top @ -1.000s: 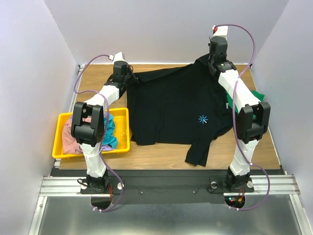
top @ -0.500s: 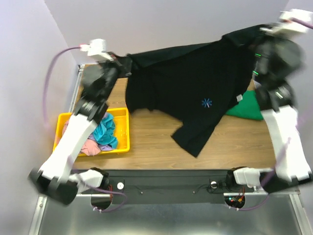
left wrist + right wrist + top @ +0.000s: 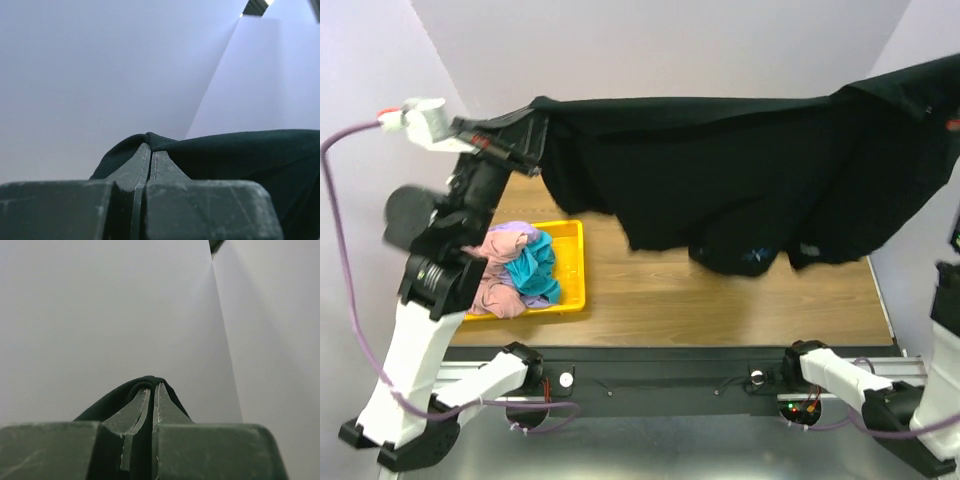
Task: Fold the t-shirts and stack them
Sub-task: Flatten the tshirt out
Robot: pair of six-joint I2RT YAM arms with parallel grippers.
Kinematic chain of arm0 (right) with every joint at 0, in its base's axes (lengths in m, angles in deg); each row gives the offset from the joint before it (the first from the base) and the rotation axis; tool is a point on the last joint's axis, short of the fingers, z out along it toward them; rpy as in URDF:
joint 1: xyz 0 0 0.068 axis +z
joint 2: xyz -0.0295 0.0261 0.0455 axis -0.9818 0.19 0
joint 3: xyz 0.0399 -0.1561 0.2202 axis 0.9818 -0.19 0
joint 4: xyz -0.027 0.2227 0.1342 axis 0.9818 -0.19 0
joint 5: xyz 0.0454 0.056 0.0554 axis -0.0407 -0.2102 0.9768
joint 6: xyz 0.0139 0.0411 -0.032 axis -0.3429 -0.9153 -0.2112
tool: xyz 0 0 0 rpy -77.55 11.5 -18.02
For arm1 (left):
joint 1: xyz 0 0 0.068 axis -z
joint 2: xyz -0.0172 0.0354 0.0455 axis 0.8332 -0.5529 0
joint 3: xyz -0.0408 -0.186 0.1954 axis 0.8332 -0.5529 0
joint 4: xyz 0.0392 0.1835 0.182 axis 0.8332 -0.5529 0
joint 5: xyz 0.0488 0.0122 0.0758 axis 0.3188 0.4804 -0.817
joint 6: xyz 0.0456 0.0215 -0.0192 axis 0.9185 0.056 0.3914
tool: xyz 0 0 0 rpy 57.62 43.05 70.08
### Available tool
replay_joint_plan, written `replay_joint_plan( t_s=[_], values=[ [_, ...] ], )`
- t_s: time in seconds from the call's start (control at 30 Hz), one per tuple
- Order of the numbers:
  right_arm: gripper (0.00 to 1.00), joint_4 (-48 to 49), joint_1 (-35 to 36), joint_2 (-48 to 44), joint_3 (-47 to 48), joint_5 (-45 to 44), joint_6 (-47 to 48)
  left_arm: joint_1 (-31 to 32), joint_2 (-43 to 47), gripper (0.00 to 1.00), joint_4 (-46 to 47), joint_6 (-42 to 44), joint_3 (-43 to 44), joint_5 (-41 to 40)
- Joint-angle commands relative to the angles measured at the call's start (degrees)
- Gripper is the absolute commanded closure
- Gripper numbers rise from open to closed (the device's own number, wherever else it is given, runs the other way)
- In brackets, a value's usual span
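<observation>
**Black tee held aloft between both arms**

Top view – the black tee (image 3: 740, 170) hangs spread wide above the counter (image 3: 720, 300), clear of the wood. Its upper edge runs nearly level from left to right, and the body sags in loose folds. A speck of blue print shows near the lower hem. The left fingers (image 3: 533, 118) are clamped on its left corner. The right end runs off the frame edge, so the right grip is not seen here. A pink tee (image 3: 505, 245) and a teal tee (image 3: 535, 270) lie bunched in the yellow bin (image 3: 570, 295) at the counter's left.

Left wrist – fingers pressed together, dark cloth pinched at the tips and draping away to the right.

Right wrist – the right fingers (image 3: 152, 392) are clenched on a small fold of the same black cloth against a pale wall (image 3: 100, 315).
</observation>
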Motion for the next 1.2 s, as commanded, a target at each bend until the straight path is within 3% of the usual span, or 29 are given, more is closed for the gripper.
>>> replay_joint_plan(
  t_s=[0.0, 0.17, 0.3, 0.33, 0.4, 0.43, 0.47, 0.5, 0.57, 0.63, 0.73, 0.83, 0.93, 1.03, 1.17],
  values=[
    [1.0, -2.09, -0.34, 7.0, 0.88, -3.06, 2.13, -0.07, -6.08, 1.0, -2.31, 2.88, 3.94, -1.53],
    [1.0, -1.3, -0.34, 16.67, 4.04, -7.28, 5.29, -0.5, -17.12, 1.0, -2.75, 4.9, 9.98, -8.47],
    [1.0, 3.61, -0.34, 28.44, 7.28, -8.17, 9.34, -6.91, -31.28, 1.0, -5.82, 3.42, 22.02, -2.95],
    [1.0, 5.71, -0.34, 34.64, 10.52, -7.99, 10.13, -9.1, -37.14, 1.0, -5.82, 3.41, 27.44, 1.41],
    [1.0, 7.75, -0.43, 41.26, 21.2, -7.64, 12.41, -11.39, -43.06, 1.0, -7.3, 3.68, 34.05, 2.59],
    [1.0, 8.45, -0.6, 45.47, 21.27, -7.46, 13.12, -11.41, -46.22, 1.0, -8.19, 4.29, 38.18, 2.94],
    [1.0, 8.98, -0.6, 49.08, 31.45, -7.63, 13.73, -12.45, -51.91, 1.0, -8.72, 4.99, 46.57, 2.95],
    [1.0, 10.03, -0.69, 56.34, 36.16, -7.81, 14.61, -12.98, -54.66, 1.0, -11.42, 4.74, 51.09, 3.64],
    [1.0, 14.06, -0.69, 60.62, 44.79, -7.46, 15.14, -14.56, -61.24, 1.0, -13.37, 4.21, 63.2, 5.66],
    [1.0, 24.06, -0.69, 59.41, 40.55, -5.18, 14.97, -15.45, -62.16, 1.0, -11.99, 2.89, 65.99, 7.85],
    [0.99, 34.55, -0.95, 49.23, 23.16, -1.5, 8.49, -15.98, -57.08, 1.0, -4.35, 2.19, 58.64, 8.66],
    [1.0, 30.71, -0.95, 43.24, 13.55, 5.8, 4.6, -15.98, -53.55, 1.0, -2.31, 2.01, 52.9, 10.23],
    [0.99, 27.97, -0.95, 40.08, 4.19, 5.64, 5.64, -15.98, -52.41, 1.0, -2.92, 1.83, 47.99, 13.31],
    [0.99, 27.79, -0.95, 34.28, -9.86, 5.28, 7.67, -15.98, -49.51, 1.0, -0.47, 2.97, 36.67, 15.07],
    [1.0, 29.99, -0.95, 24.44, -30.28, 7.3, 7.59, -15.98, -41.96, 1.0, 8.57, 2.72, 9.18, 14.72]
  ],
)
